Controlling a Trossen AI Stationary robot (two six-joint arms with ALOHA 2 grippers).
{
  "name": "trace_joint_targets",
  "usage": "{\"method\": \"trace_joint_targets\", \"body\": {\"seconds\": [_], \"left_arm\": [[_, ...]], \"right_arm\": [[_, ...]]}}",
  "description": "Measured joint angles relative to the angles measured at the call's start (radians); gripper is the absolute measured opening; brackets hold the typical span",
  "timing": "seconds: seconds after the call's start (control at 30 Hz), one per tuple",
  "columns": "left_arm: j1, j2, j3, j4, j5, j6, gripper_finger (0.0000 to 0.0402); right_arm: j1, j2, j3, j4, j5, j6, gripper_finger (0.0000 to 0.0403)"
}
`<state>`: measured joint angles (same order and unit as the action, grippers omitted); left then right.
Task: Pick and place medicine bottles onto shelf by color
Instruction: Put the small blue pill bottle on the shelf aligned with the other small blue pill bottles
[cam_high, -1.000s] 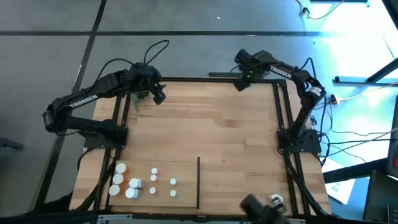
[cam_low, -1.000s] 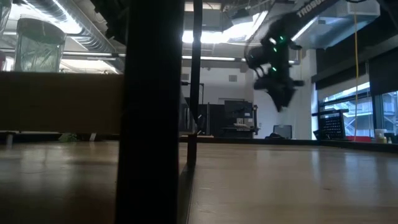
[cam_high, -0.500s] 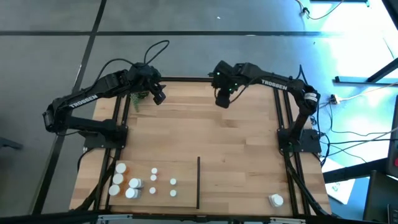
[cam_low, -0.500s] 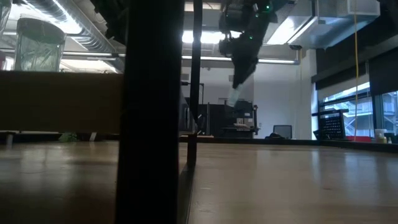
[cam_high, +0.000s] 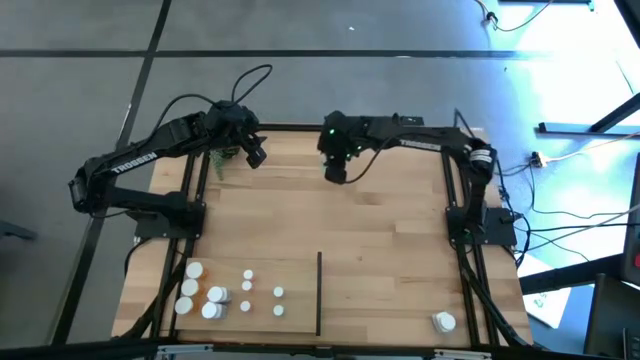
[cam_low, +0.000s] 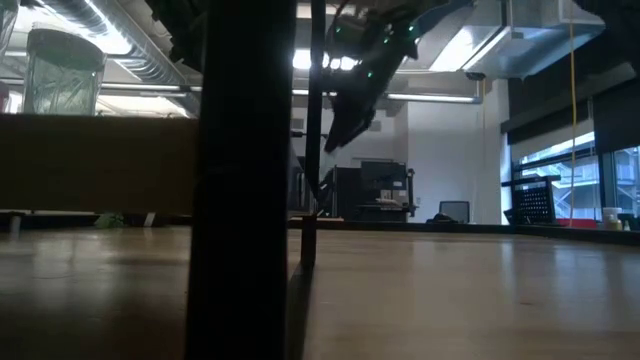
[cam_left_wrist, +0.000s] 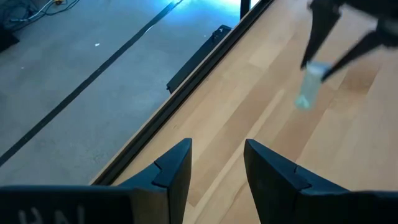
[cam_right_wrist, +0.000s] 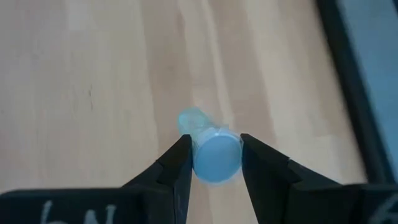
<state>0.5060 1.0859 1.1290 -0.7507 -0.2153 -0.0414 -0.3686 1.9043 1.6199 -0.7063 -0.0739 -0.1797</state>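
A small white bottle (cam_right_wrist: 211, 149) sits clamped between the two fingers of the right gripper (cam_right_wrist: 214, 163), its round cap facing the wrist camera and its body pointing down toward the wood. In the left wrist view the same bottle (cam_left_wrist: 308, 86) hangs pale and slightly tilted from the dark fingers above it, clear of the shelf (cam_left_wrist: 348, 143) surface. From above, the right gripper (cam_high: 336, 166) is over the far middle of the shelf (cam_high: 380, 230), its arm stretched in from the right rail. In the low view the gripper (cam_low: 335, 135) hangs high above the board, just beside a black post (cam_low: 314, 140). The other bottles (cam_high: 215, 296) stand in a cluster at the near left corner of the shelf, left of the thin black divider (cam_high: 319, 292): mostly white caps, several with orange bodies (cam_high: 214, 294) among them. One more white bottle (cam_high: 443, 322) stands alone at the near right corner, well apart from the cluster and on the other side of the divider. The left gripper (cam_high: 256, 154) waits over the far left corner of the shelf, next to a small green plant (cam_high: 222, 158); its fingers (cam_left_wrist: 174, 171) stand a narrow gap apart with nothing between them, over the far edge rail (cam_left_wrist: 205, 74).
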Motion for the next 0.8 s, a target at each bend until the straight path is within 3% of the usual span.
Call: {"method": "trace_joint_targets", "body": {"seconds": [0.43, 0.63, 0.8], "left_arm": [[0.0, 0.0, 0.0, -0.025, 0.0, 0.0, 0.014], [0.0, 0.0, 0.0, -0.026, 0.0, 0.001, 0.014], [0.0, 0.0, 0.0, -0.026, 0.0, 0.001, 0.014]], "right_arm": [[0.039, 0.115, 0.0, -0.128, 0.001, -0.039, 0.0126], [0.053, 0.141, -0.001, -0.17, 0.079, -0.046, 0.0126], [0.062, 0.165, 0.001, -0.2, 0.082, -0.047, 0.0126]]}}
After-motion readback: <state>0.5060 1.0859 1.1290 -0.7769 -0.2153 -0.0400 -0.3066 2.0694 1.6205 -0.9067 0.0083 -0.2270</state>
